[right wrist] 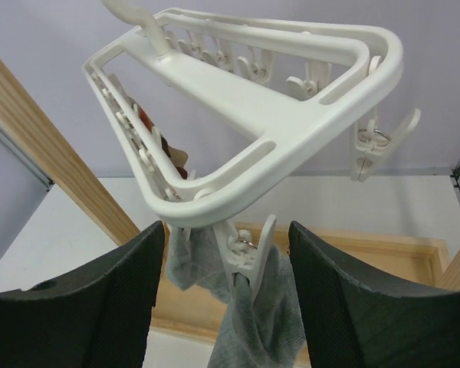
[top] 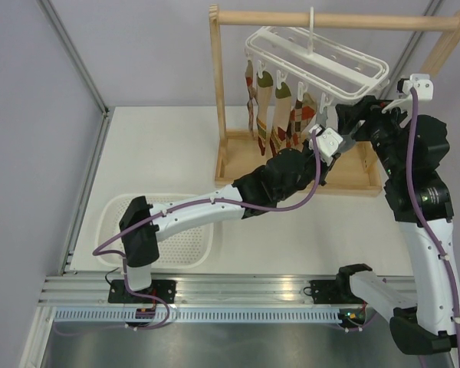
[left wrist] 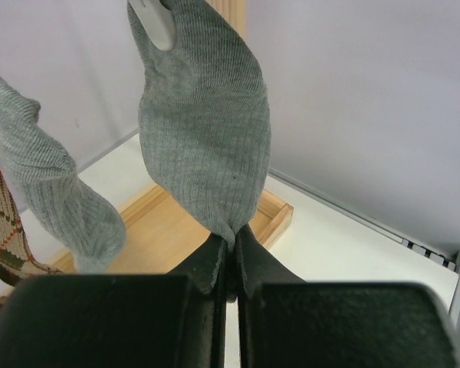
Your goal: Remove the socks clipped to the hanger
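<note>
**Left wrist view:** lower tip of a grey sock (left wrist: 207,146) pinched between the clenched left fingers (left wrist: 211,264), presumably for tugging it down out of its clip (left wrist: 155,21).

**Right wrist view:** released right fingers (right wrist: 100,307) spread either side of a clip holding grey fabric at the corner of the white hanger (right wrist: 238,100), probably to squeeze or steady it.

**Top view only:** hanger hooked over the wooden rack (top: 333,21), patterned socks (top: 280,115) clipped along its left row

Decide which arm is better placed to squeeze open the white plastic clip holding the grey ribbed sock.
Right: the open right tool brackets the white plastic clip; the left tool is shut on the grey ribbed sock.
</note>
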You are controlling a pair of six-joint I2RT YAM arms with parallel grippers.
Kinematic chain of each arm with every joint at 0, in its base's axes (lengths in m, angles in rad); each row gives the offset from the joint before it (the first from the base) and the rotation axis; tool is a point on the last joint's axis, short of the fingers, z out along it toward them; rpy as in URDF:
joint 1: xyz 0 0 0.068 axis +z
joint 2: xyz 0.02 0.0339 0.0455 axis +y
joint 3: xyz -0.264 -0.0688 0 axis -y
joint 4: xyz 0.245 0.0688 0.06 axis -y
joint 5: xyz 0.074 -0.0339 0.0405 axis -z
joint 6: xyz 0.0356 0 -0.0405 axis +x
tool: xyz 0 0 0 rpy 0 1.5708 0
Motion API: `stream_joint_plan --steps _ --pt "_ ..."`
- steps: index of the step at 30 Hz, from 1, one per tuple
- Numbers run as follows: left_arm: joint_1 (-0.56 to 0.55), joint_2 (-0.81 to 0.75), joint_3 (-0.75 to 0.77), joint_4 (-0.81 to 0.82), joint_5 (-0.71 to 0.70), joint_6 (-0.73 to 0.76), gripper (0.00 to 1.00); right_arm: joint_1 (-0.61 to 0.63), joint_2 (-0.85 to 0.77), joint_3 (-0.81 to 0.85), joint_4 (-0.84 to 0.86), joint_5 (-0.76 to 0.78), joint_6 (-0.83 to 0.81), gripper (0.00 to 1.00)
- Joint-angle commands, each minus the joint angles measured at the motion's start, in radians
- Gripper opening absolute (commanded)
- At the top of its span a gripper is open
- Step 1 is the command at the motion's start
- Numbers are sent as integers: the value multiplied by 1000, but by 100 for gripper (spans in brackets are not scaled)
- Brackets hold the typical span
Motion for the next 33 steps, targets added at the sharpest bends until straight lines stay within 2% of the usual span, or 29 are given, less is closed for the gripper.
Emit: stream_joint_plan --steps 1,7,11,15,19,27,30,33 --pt "-10 10 35 7 -20 36 2 20 26 15 38 81 -15 70" --pt "-15 9 34 7 -20 41 2 86 58 16 45 204 -54 69" --pt "-15 6 32 7 -22 44 2 146 28 -33 103 386 -76 67" --pt "-16 4 26 7 -20 44 2 172 -8 -75 154 495 -101 66" --pt "-16 6 23 8 -16 39 2 179 -29 -98 190 555 -128 66" --pt "-15 6 21 10 -16 36 2 200 -2 -106 233 577 -154 62" --pt "-15 6 20 10 -17 39 2 215 6 -103 239 595 -168 56" --pt "-16 9 20 10 -19 36 2 234 11 -98 239 618 -180 40"
